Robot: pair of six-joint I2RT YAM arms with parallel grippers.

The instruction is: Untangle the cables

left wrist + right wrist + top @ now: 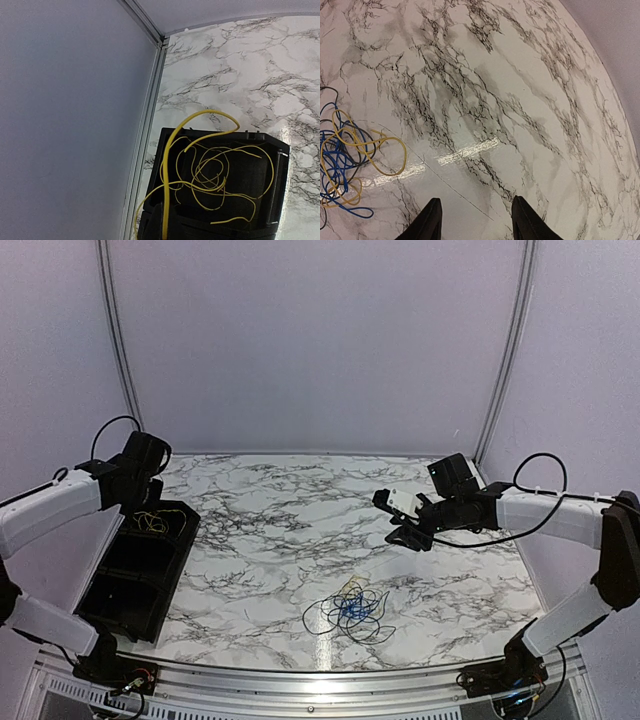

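Marble table (300, 530): left hand (148, 495) closed above yellow cable (210, 111), right hand (476, 222) part open, empty.

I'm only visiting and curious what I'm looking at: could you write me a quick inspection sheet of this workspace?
Surface: glossy marble table.
Job's things: tangle of blue, yellow and black cables near the front edge; one yellow cable dangling over the far compartment of the black bin.
Clutter: nothing seen.
Grippers: left claw shut on the yellow cable; right claw open, empty, above bare marble.
Cables: arm cable loop hangs above the table.
Surroundings: pale walls, metal posts.
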